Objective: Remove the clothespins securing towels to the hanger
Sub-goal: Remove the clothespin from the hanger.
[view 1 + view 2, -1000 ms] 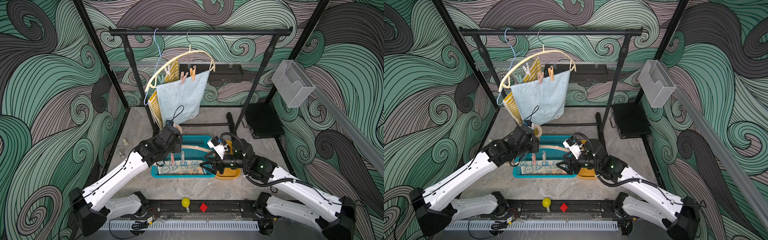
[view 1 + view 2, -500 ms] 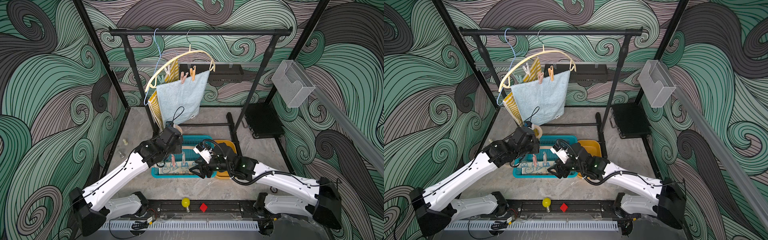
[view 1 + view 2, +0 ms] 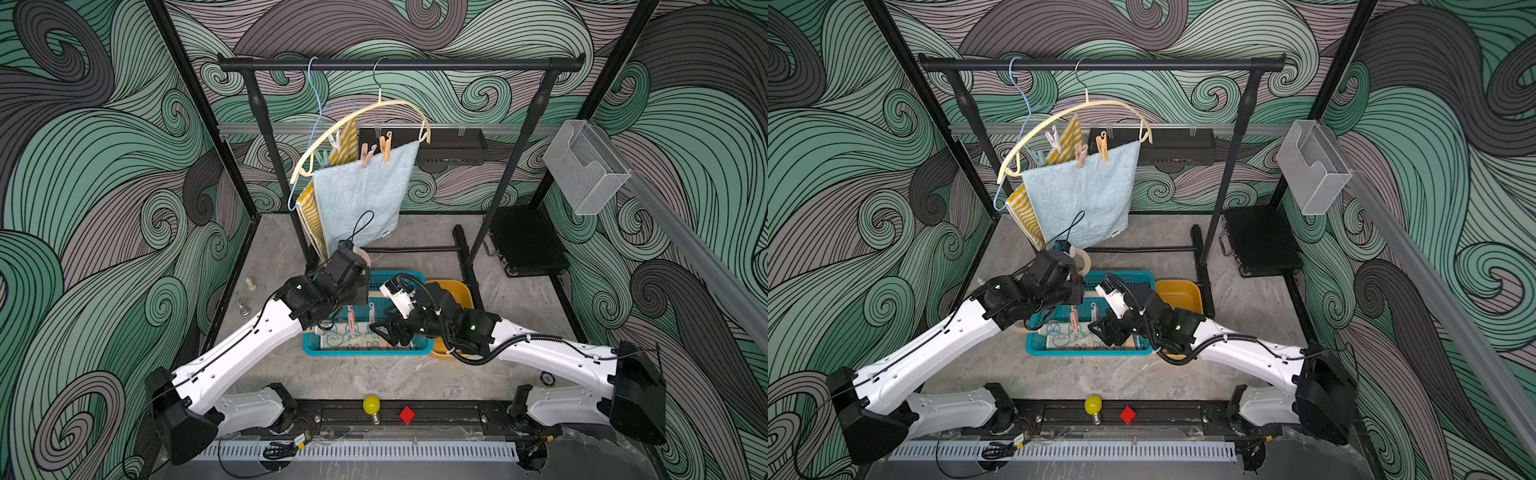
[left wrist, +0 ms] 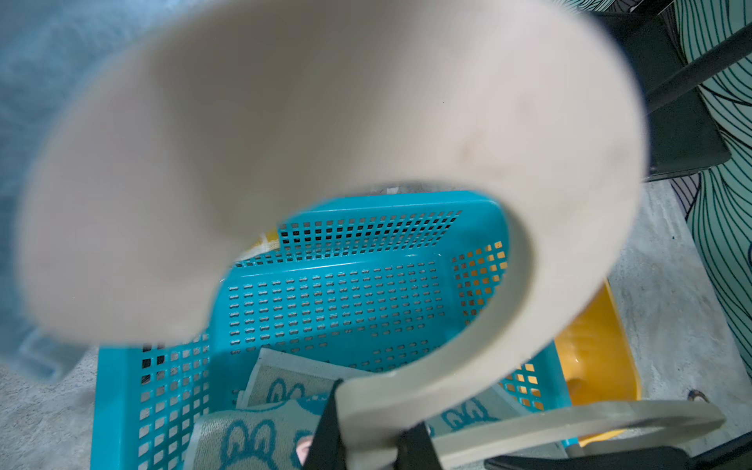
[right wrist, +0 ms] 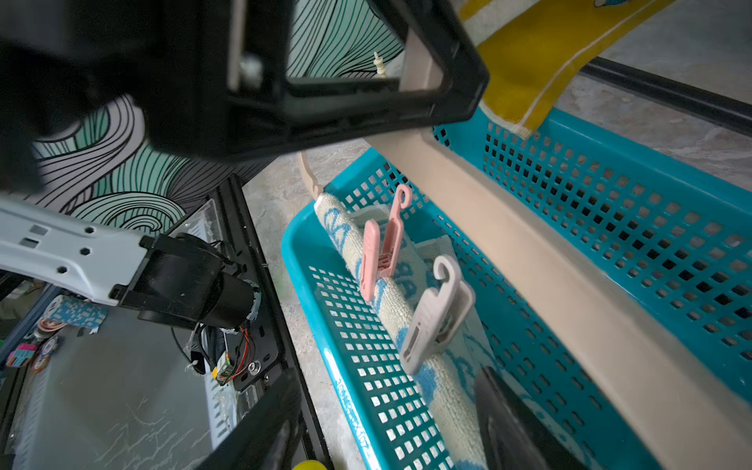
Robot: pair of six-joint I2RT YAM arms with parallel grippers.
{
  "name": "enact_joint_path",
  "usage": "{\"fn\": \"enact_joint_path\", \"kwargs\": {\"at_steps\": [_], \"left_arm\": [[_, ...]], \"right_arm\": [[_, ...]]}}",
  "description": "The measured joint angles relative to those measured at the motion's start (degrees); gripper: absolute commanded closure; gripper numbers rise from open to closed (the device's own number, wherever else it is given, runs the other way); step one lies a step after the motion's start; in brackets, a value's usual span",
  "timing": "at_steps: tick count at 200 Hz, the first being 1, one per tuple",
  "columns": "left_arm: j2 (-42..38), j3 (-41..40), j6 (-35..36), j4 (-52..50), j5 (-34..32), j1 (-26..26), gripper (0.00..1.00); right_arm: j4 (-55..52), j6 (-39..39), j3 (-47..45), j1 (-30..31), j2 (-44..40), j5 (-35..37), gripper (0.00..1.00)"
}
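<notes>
Two clothespins [image 5: 435,313] on bunny towel [image 5: 441,390], just beyond spread right hand [image 5: 388,376].

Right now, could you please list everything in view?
rack: one, black, rear
cream hanger, blue wire hanger: one each, on rack
beige hanger: one, at basket
light-blue towel, yellow-striped towel: one each, hanging
bunny towel: one, in basket
clothespins: six, pastel; four on hanging towels, two on bunny towel
basket: one, teal, centre
bin: one, orange, beside basket
bulb: one, yellow, front
cube: one, red, front
left gripper: shut on beige hanger
right gripper: open, over basket
</notes>
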Motion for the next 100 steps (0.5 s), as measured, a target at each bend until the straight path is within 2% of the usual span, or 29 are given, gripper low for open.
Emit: {"fn": "enact_joint_path", "kwargs": {"at_steps": [100], "left_arm": [[2.51, 2.29, 0.02, -0.52, 1.40, -0.26, 1.00]], "right_arm": [[-0.35, 1.07, 2.78, 0.55, 3.37, 6.19, 0.33]]}}
